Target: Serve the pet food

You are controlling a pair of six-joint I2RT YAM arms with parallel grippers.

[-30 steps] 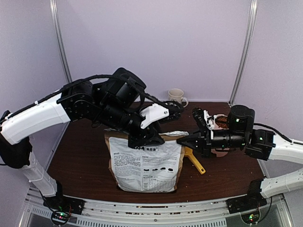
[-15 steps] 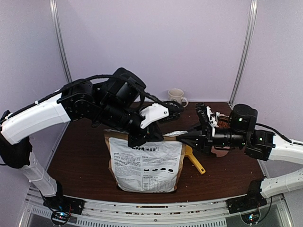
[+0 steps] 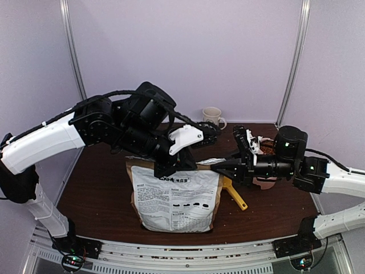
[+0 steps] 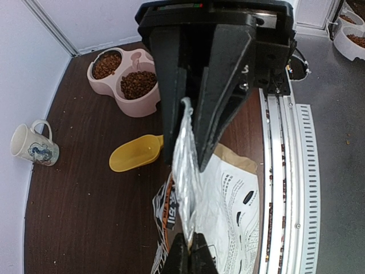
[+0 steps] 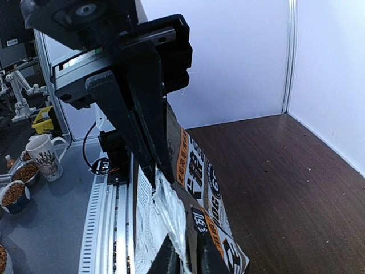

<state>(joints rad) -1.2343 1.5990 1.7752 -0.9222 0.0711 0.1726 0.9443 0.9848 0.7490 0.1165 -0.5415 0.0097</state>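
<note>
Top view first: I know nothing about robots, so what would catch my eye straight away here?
The big kraft bag with a white label stands mid-table, with the left gripper and right gripper both pinching its top edge from opposite sides. To its right lies a yellow scoop, and farther back a pink double bowl holds brown kibble.

Near-centre of dark wooden counter (image 3: 94,194): kraft-brown paper bag with white label (image 3: 174,200), upright. Yellow plastic scoop (image 3: 235,195) flat on counter, just right of bag. Pink plastic double bowl (image 4: 145,107) right-rear, beyond scoop; reddish-brown kibble pellets (image 4: 137,84) in both wells. White ceramic mug (image 3: 212,116) at far edge, behind bag. Left hand (image 3: 173,167) on bag's top edge; right hand (image 3: 219,165) at that edge's right end.
</note>
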